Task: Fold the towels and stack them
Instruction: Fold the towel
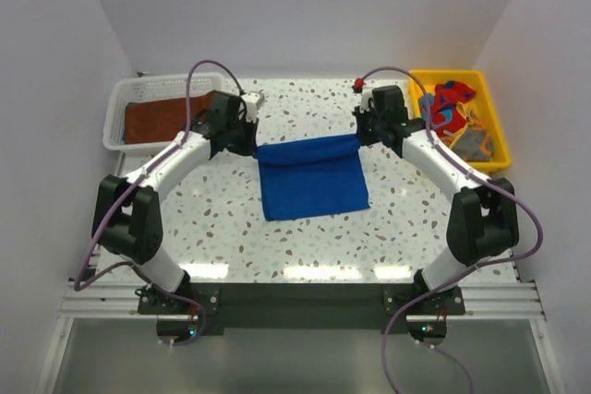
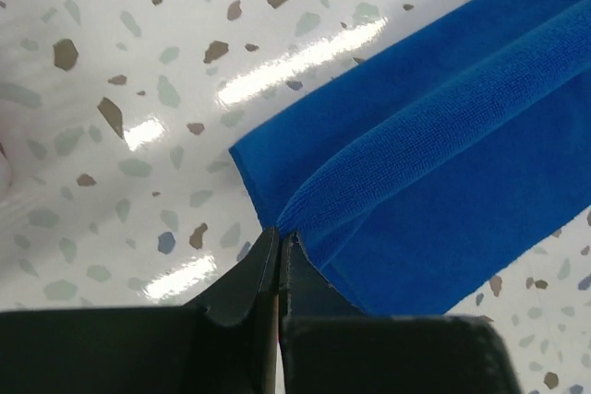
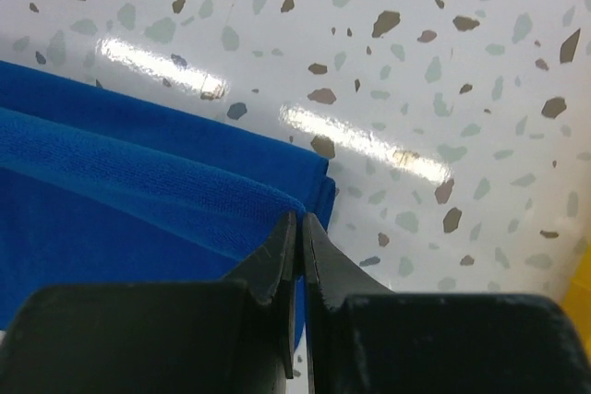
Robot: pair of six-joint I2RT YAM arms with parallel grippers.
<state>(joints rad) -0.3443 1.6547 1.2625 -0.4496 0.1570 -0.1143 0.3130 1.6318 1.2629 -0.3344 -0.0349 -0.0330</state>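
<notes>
Closest to the lens in your overhead view are the left base (image 1: 171, 304) and the right base (image 1: 427, 302), bolted to the rail at the near edge of the speckled counter (image 1: 231, 228).

Now going left to right. Far left, at the back, you've got a white basket (image 1: 113, 122) with a brown towel (image 1: 157, 120) lying flat inside it. Just beside the basket, your left arm reaches in toward the middle, and the left end effector (image 1: 247, 136) sits at the far-left corner of the blue towel (image 1: 312, 177). The left wrist view settles it: the left end effector (image 2: 280, 242) is pinched closed on the cloth, with the fingers pressed together right where the blue towel (image 2: 443, 182) bunches into a raised ridge. A flat layer of it lies on the counter beyond that ridge.

The towel is in the middle of the counter, between the two arms. Its far edge is stretched into a rolled-looking band from one end effector to the other, and the rest lies flat toward the near side.

On the right it's the mirror image. The right end effector (image 1: 362, 134) is at the far-right corner, and in the right wrist view the right end effector (image 3: 300, 223) is clamped closed on the end of the same ridge of the blue towel (image 3: 111, 200), again with a flat layer showing beyond it.

Far right at the back there's a yellow bin (image 1: 443, 74) holding a jumble of red, blue and grey cloths (image 1: 452, 103), well apart from the towel.
</notes>
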